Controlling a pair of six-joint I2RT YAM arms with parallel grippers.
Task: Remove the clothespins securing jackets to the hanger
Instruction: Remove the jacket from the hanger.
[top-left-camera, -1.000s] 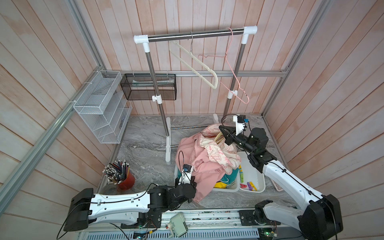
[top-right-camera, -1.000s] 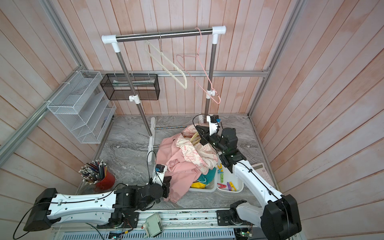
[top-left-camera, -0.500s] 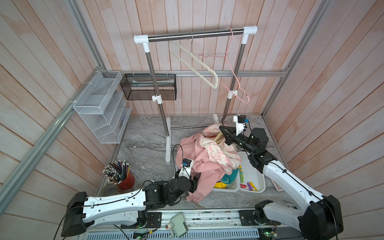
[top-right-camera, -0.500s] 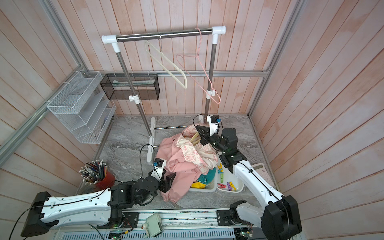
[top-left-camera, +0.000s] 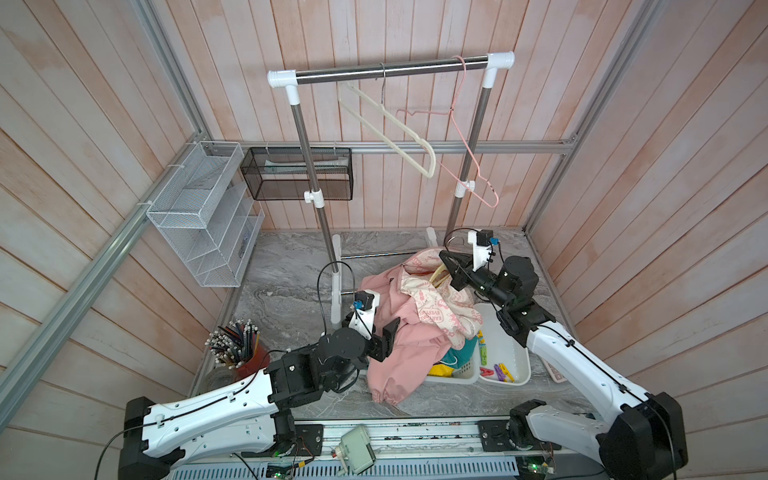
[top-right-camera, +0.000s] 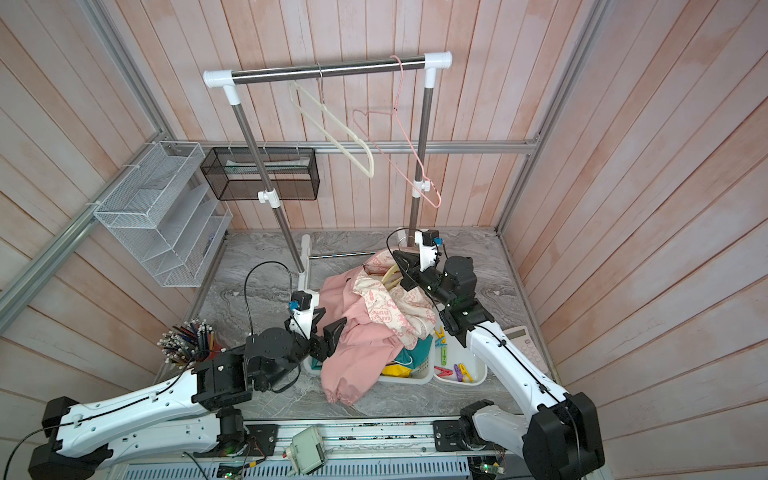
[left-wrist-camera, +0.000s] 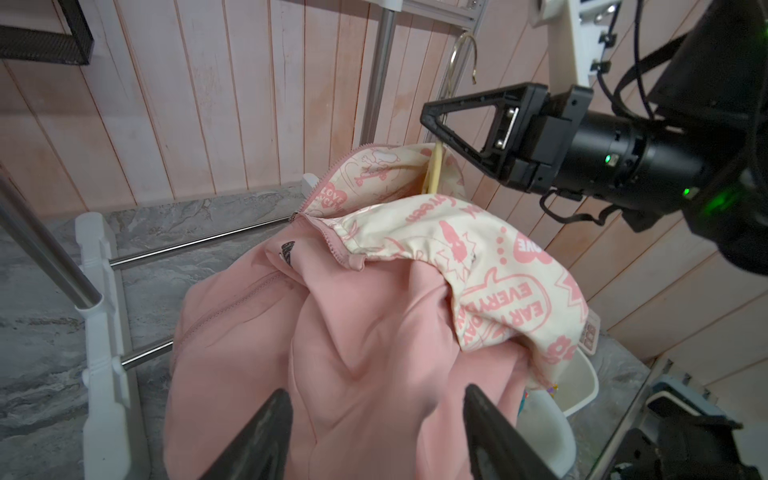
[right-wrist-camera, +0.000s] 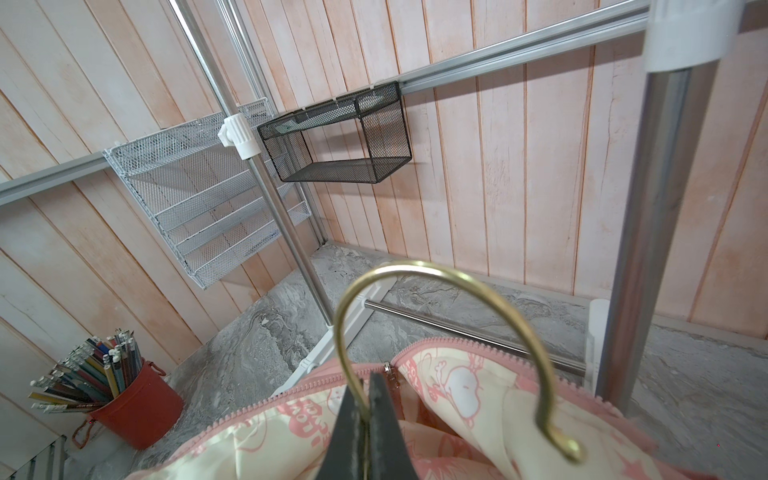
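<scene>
A pink jacket (top-left-camera: 415, 345) (top-right-camera: 361, 345) (left-wrist-camera: 353, 324) with cream, pink-printed lining (right-wrist-camera: 457, 395) is heaped over a white basket (top-left-camera: 453, 376). It hangs on a hanger with a brass hook (right-wrist-camera: 415, 266) (left-wrist-camera: 461, 50). My right gripper (right-wrist-camera: 368, 382) (top-left-camera: 446, 259) (top-right-camera: 399, 259) is shut on the hook's stem just above the collar. My left gripper (left-wrist-camera: 376, 392) (top-left-camera: 384, 336) (top-right-camera: 328, 336) is open at the jacket's near left side, pink cloth showing between its fingers. Teal (top-left-camera: 457, 357) and yellow (top-left-camera: 440, 370) jackets show under the pink one. Several loose clothespins (top-left-camera: 500, 370) (top-right-camera: 457, 370) lie in a white tray (top-left-camera: 519, 353).
A garment rack (top-left-camera: 390, 70) stands behind, carrying a bare cream hanger (top-left-camera: 386, 129) and a bare pink wire hanger (top-left-camera: 469, 158). Its white foot (left-wrist-camera: 99, 332) is left of the jacket. A red cup of pencils (top-left-camera: 245, 357) stands front left. Wire shelves (top-left-camera: 199, 216) and a black mesh basket (top-left-camera: 297, 174) hang on the walls.
My left gripper was shut low at the jacket's front edge; it has opened, and the arm has moved up and in towards the pink cloth. The right arm has not moved.
</scene>
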